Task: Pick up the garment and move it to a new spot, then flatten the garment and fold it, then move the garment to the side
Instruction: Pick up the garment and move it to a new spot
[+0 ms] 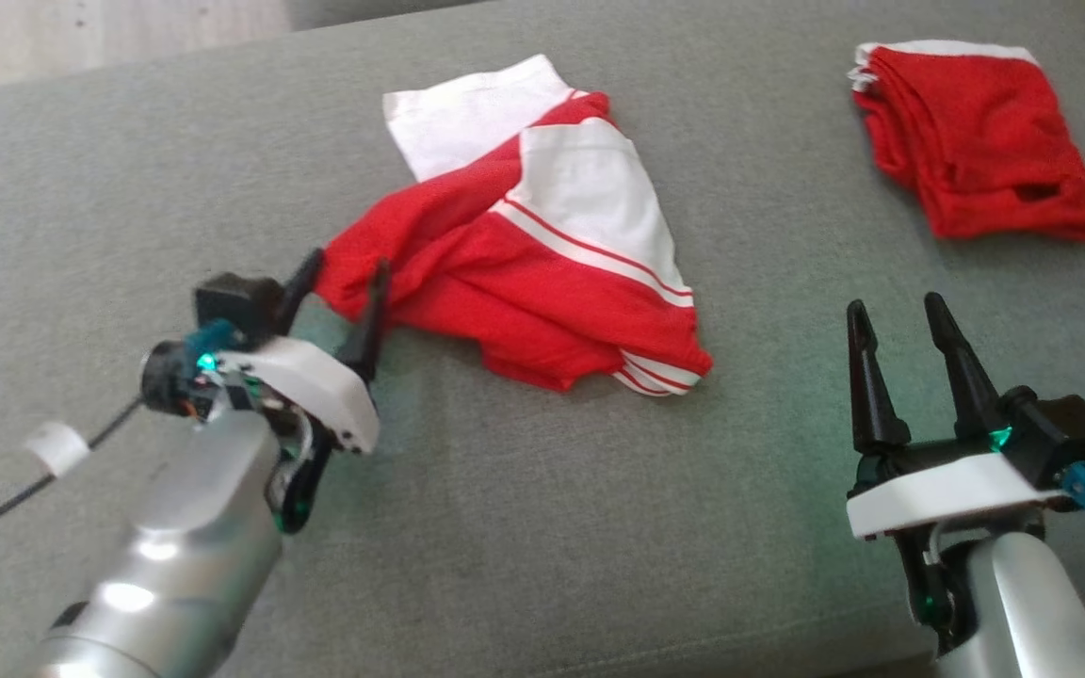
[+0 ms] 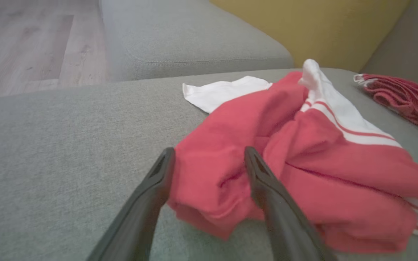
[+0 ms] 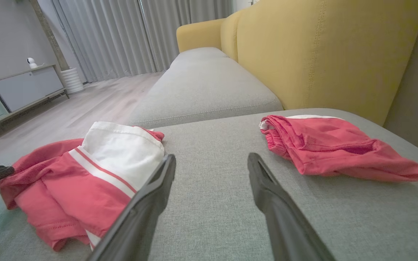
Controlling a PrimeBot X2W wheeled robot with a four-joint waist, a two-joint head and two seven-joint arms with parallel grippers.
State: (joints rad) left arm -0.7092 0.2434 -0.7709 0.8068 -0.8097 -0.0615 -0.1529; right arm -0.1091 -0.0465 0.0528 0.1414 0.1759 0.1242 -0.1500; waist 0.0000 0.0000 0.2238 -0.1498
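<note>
The garment [image 1: 524,273], red with white panels and stripes, lies crumpled in the middle of the grey sofa cushion [image 1: 542,527]. My left gripper [image 1: 348,264] sits at its left corner, open, fingers either side of a bunched red fold. In the left wrist view the garment [image 2: 303,159] bulges between the spread fingers of the left gripper [image 2: 209,154]. My right gripper [image 1: 894,303] stands open to the garment's right, above bare cushion with nothing between its fingers. The right wrist view has the garment [image 3: 85,181] at lower left of the right gripper [image 3: 212,157].
A second, mostly red garment [image 1: 985,141] lies folded at the cushion's far right, seen as the folded garment [image 3: 332,148] beside the yellow sofa back [image 3: 321,54]. Wooden floor [image 2: 31,47] lies past the cushion's left edge. Another grey cushion [image 3: 205,87] adjoins beyond.
</note>
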